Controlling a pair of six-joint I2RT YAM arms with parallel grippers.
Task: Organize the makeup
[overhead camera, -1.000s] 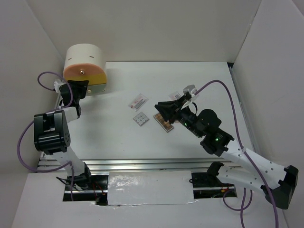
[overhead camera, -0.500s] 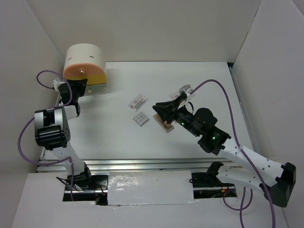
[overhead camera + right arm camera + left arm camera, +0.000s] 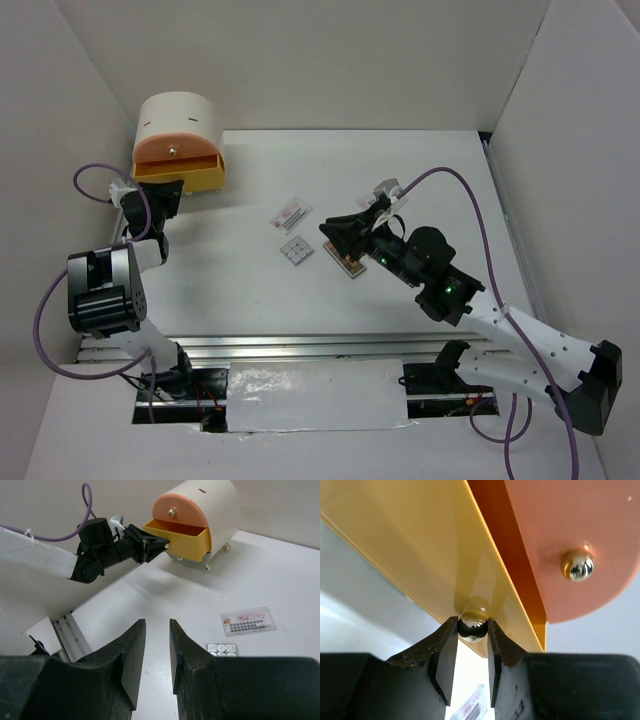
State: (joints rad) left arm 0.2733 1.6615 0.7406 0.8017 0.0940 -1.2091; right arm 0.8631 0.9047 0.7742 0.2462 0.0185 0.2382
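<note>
My left gripper (image 3: 167, 189) is shut on the shiny ball knob (image 3: 472, 626) of the yellow drawer (image 3: 180, 168), which stands pulled out of the rounded drawer box (image 3: 180, 120). On the table lie a clear printed sachet (image 3: 291, 213), a white square palette (image 3: 296, 251) and a brown palette (image 3: 348, 263). My right gripper (image 3: 329, 229) hovers over the brown palette's far end, jaws a little apart and empty. The right wrist view shows the sachet (image 3: 248, 621), the white palette (image 3: 221, 649) and the open yellow drawer (image 3: 182, 535). No pencils show.
The pink drawer (image 3: 580, 525) with its gold knob (image 3: 577, 565) sits shut above the yellow one. White walls close in the table on the left, back and right. A metal rail (image 3: 300, 347) runs along the near edge.
My left gripper has pulled the yellow drawer out toward the table's front. My right gripper has shifted slightly left over the brown palette.
</note>
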